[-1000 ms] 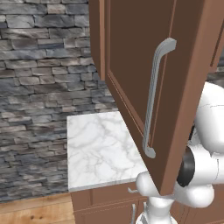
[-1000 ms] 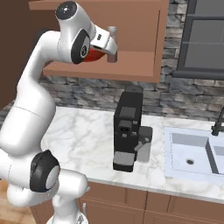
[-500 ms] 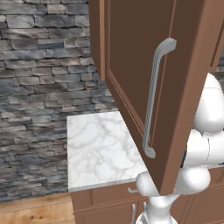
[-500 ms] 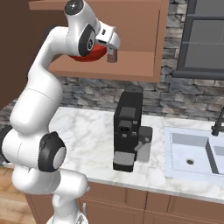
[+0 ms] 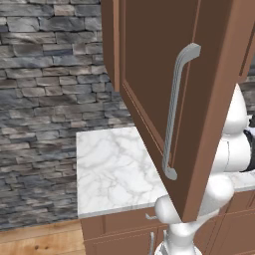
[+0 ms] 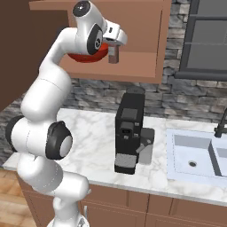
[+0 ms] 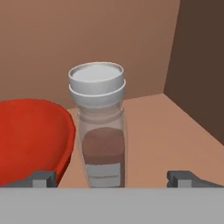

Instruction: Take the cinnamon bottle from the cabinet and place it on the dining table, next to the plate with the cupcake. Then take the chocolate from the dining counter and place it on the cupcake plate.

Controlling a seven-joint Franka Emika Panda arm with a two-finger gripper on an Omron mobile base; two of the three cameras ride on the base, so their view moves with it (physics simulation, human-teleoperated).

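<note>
The cinnamon bottle (image 7: 98, 131) is clear glass with a white cap and brown powder inside. It stands upright on the cabinet shelf (image 7: 166, 131), straight ahead of my hand. My gripper (image 7: 113, 178) is open, with one fingertip on each side of the bottle's base and neither touching it. In the right base view the gripper (image 6: 114, 48) is raised into the open upper cabinet, beside a red bowl (image 6: 88, 55).
The red bowl (image 7: 30, 140) sits close against the bottle's left side in the hand view. The open cabinet door (image 5: 164, 99) hangs over the marble counter (image 5: 114, 169). Below the cabinet are a black coffee machine (image 6: 128, 133) and a sink (image 6: 199, 155).
My arm has swung rightward and the hand has pushed a little further into the cabinet. The jaws have stayed open.
</note>
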